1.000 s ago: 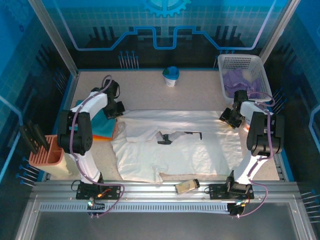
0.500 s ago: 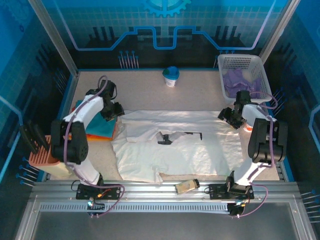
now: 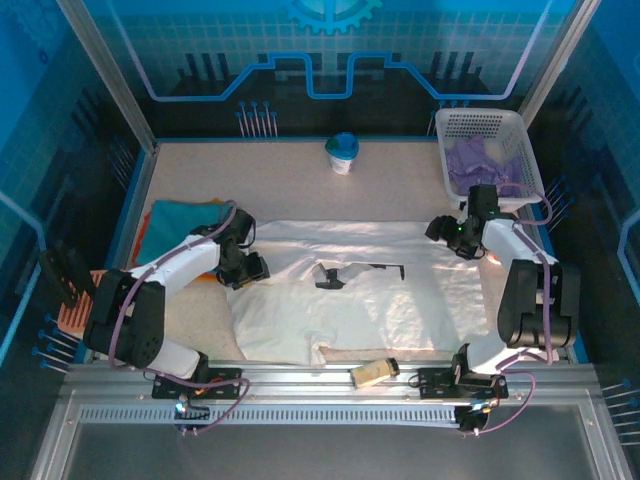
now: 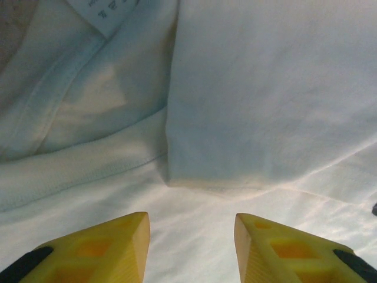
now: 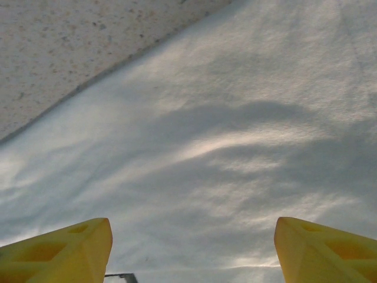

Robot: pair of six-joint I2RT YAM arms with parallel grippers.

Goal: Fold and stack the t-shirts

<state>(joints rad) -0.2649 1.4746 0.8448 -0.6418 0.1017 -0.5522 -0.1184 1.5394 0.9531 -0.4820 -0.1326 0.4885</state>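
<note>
A white t-shirt (image 3: 370, 295) lies spread across the middle of the table, with a dark mark (image 3: 330, 276) near its centre. My left gripper (image 3: 250, 268) hovers open over the shirt's left part. In the left wrist view its yellow fingers (image 4: 112, 244) stand apart above white cloth (image 4: 265, 88), near a folded edge and a neck label (image 4: 109, 12). My right gripper (image 3: 447, 232) is open at the shirt's far right edge; in the right wrist view, white cloth (image 5: 235, 147) lies under its wide-spread fingers (image 5: 65, 247). A folded teal shirt (image 3: 175, 222) rests at the left. Pale purple cloth (image 3: 482, 160) lies in the basket.
A white lattice basket (image 3: 470, 122) stands at the back right and a white cup with a blue lid (image 3: 342, 153) at the back centre. A salmon ribbed tray (image 3: 78, 312) sits at the near left. A small tan object (image 3: 373, 373) lies on the front rail. Speckled tabletop (image 5: 70, 41) borders the shirt.
My left arm swung from the teal stack rightwards and nearer, onto the white shirt's left side. My right gripper shifted a little left and rose above the shirt's edge.
</note>
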